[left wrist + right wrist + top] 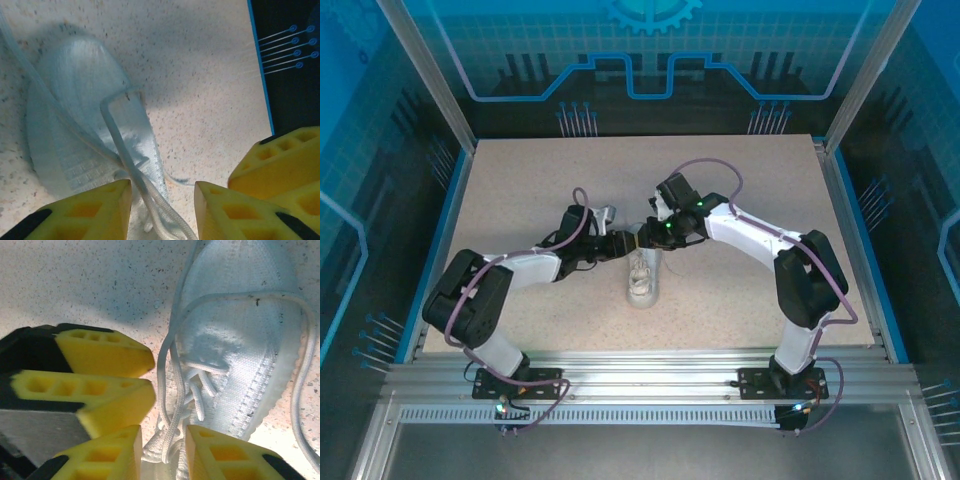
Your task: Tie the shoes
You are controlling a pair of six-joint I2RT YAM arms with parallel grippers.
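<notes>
The white shoe (643,281) lies mid-table, toe away from the arms' bases. Both grippers hover close together over its far, toe end. My left gripper (628,243) (162,200) is open above the shoe (85,100). Two strands of white lace (127,160) run through its gap beside the left finger without being pinched. My right gripper (647,234) (164,445) is open with a bundle of laces (172,390) between its yellow fingers, above the shoe (240,340). The left gripper's fingers (100,355) sit just to its left. One long lace loop (250,295) drapes over the toe.
The speckled beige table (520,190) has free room all round the shoe. Its blue right edge (260,65) is near in the left wrist view. Metal frame posts (430,70) and a front aluminium rail (640,375) bound the workspace.
</notes>
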